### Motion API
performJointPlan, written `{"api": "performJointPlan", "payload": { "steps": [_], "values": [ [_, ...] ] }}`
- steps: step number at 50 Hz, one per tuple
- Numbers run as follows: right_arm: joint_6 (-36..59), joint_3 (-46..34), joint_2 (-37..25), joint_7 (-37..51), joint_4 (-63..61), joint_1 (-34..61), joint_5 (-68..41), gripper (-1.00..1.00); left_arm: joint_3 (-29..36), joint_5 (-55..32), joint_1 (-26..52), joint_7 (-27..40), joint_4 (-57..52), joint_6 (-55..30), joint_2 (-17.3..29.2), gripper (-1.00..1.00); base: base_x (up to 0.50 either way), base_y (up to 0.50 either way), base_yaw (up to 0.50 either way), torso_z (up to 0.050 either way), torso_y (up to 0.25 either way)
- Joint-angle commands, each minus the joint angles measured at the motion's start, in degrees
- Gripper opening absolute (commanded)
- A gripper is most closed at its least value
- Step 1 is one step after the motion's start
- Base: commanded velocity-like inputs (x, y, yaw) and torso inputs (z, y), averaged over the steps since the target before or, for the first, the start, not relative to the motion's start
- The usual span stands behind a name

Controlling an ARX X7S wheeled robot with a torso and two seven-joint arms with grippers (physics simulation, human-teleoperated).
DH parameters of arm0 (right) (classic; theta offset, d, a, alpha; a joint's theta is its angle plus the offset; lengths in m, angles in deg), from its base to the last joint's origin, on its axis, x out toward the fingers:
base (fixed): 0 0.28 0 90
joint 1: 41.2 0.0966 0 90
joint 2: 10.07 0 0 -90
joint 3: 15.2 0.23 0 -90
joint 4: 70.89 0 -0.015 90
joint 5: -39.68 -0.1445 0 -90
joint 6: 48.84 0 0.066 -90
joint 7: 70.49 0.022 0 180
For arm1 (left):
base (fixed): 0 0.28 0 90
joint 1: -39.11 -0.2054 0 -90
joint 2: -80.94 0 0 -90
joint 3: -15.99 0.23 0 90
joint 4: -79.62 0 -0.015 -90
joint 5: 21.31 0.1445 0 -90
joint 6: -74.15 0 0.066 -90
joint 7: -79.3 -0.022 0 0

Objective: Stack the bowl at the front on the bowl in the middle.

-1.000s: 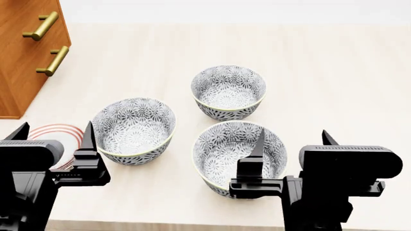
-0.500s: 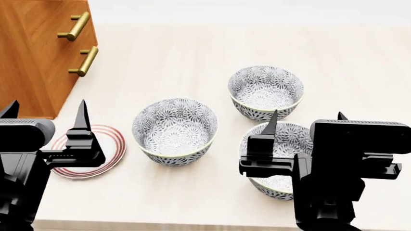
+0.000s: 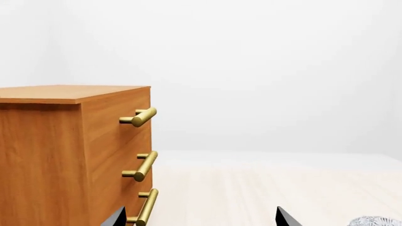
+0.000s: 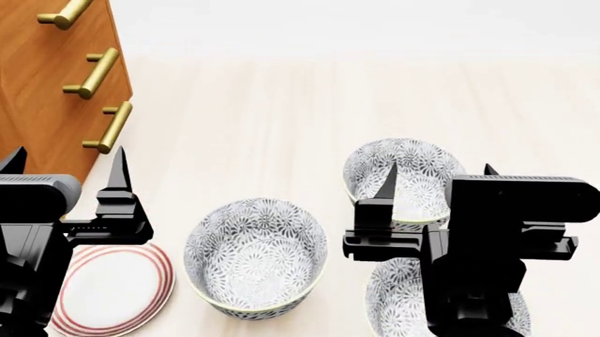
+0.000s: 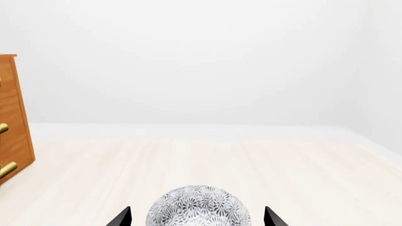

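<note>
Three patterned grey-white bowls stand on the pale wooden table. The front bowl (image 4: 394,302) sits at the lower right, mostly hidden under my right arm. The middle bowl (image 4: 255,256) lies to its left, fully visible. The back bowl (image 4: 403,179) is behind my right gripper (image 4: 439,172), which is open and empty above the front bowl. In the right wrist view the back bowl (image 5: 198,207) shows ahead between the spread tips of the right gripper (image 5: 196,219). My left gripper (image 4: 67,158) is open and empty near the cabinet; the left wrist view shows the left gripper (image 3: 199,219) over bare table.
A wooden drawer cabinet (image 4: 56,84) with brass handles (image 4: 94,74) stands at the left; the cabinet (image 3: 75,155) fills the left wrist view's side. A white plate with red rings (image 4: 112,288) lies under my left arm. A bowl rim (image 3: 377,221) shows in the left wrist view.
The head view has shifted: bowls, plate and cabinet slid right and then down in the picture, nearer to me. Both grippers stay open and hold nothing.
</note>
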State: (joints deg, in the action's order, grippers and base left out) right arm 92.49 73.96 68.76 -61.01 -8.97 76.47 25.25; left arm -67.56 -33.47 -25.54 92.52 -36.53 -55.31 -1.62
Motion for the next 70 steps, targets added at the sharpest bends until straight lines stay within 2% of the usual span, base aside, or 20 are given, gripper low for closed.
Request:
{"api": "performJointPlan", "payload": {
  "steps": [1, 12, 35, 38, 43, 47, 51, 53, 54, 70],
  "values": [
    [0.18, -0.48, -0.40, 0.28, 0.27, 0.44, -0.13, 1.00, 0.30, -0.64, 0.05, 0.56, -0.22, -0.01, 0.42, 1.00, 0.50, 0.00, 0.00, 0.000, 0.000],
    [-1.37, -0.64, -0.43, 0.79, 1.21, 0.27, 0.04, 1.00, 1.03, -0.85, 0.03, 1.00, 0.05, 0.39, 0.77, 1.00, 0.50, 0.00, 0.00, 0.000, 0.000],
    [1.71, -1.33, -0.44, 3.49, 1.70, 1.89, 0.48, 1.00, 1.18, -2.00, 0.16, 1.77, 0.31, 0.49, 1.50, 1.00, 0.07, 0.00, 0.00, 0.000, 0.001],
    [6.39, -1.33, -0.64, 4.23, 0.18, 4.33, 0.01, 1.00, 1.36, -2.04, 0.16, 1.96, 0.13, 0.33, 1.63, 1.00, 0.00, 0.00, 0.00, 0.000, 0.000],
    [19.69, 3.23, -1.15, 5.09, -0.55, 13.44, -2.81, 1.00, 1.37, -2.34, 0.24, 2.20, -0.33, -0.11, 1.86, 1.00, 0.00, 0.00, 0.00, 0.000, 0.000],
    [25.27, 6.58, -1.86, 5.08, 1.35, 18.53, -3.90, 1.00, 1.41, -2.55, 0.40, 2.36, -0.13, -0.12, 1.86, 1.00, 0.00, 0.00, 0.00, 0.000, 0.000],
    [31.71, 12.61, -1.57, 4.45, 6.76, 23.76, -5.55, 1.00, 1.71, -2.67, 0.35, 2.52, -0.30, -0.08, 1.88, 1.00, 0.00, 0.00, 0.00, 0.000, 0.000],
    [31.09, 13.97, -1.96, 3.52, 9.57, 25.12, -5.95, 1.00, 1.78, -2.73, 0.41, 2.56, -0.21, -0.03, 1.93, 1.00, 0.00, 0.00, 0.00, 0.000, 0.000],
    [34.85, 16.41, -1.46, 3.51, 12.68, 27.23, -6.50, 1.00, 1.84, -2.72, 0.45, 2.61, -0.15, 0.00, 1.95, 1.00, 0.00, 0.00, 0.00, 0.000, 0.000],
    [35.78, 18.66, -2.62, 3.05, 22.11, 29.25, -7.12, 1.00, 2.58, -3.09, 0.45, 2.96, 0.36, 0.48, 2.39, 1.00, 0.00, 0.00, 0.00, 0.000, 0.000]
  ]
}}
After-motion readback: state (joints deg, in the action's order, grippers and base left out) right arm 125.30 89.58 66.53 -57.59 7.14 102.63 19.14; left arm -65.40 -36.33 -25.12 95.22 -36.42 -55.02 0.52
